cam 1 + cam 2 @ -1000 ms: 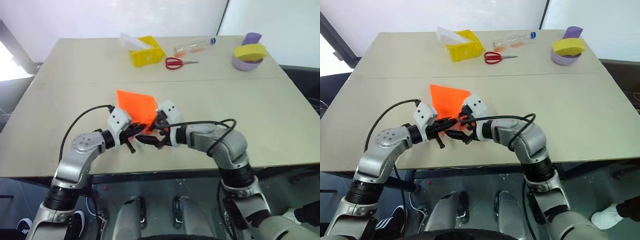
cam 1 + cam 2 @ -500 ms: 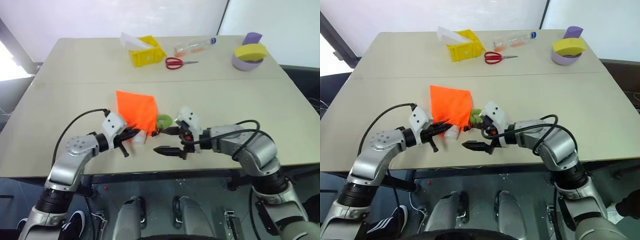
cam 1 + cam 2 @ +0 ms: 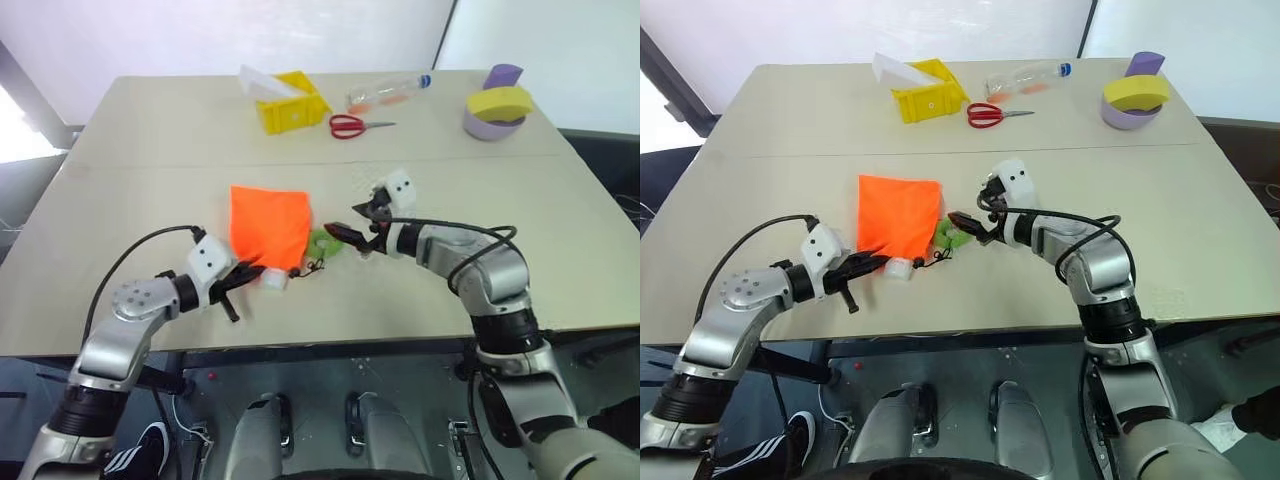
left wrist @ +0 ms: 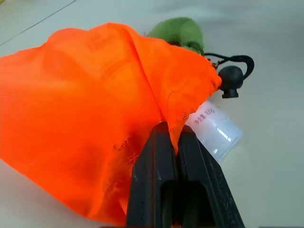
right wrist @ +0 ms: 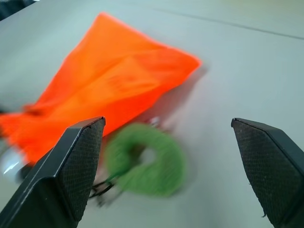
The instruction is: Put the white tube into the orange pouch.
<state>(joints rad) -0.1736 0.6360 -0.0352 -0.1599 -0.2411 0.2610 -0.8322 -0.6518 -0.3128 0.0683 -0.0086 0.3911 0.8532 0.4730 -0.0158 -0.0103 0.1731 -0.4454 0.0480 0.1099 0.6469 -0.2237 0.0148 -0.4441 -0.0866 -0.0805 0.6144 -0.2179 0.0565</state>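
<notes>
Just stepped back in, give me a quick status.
Left end effector shut on the orange pouch edge. Right end effector open above green ring. White tube pokes from pouch mouth. Nothing blocking.

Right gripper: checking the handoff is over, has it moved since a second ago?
Yes. The right gripper, open, left the orange pouch mouth, toward the scissors.

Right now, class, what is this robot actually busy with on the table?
The left gripper has its jaws shut on the edge of the orange pouch, which lies flat on the table. The white tube pokes out at the pouch's mouth, partly under the fabric. The right gripper hovers with jaws open over the green ring, holding nothing.
</notes>
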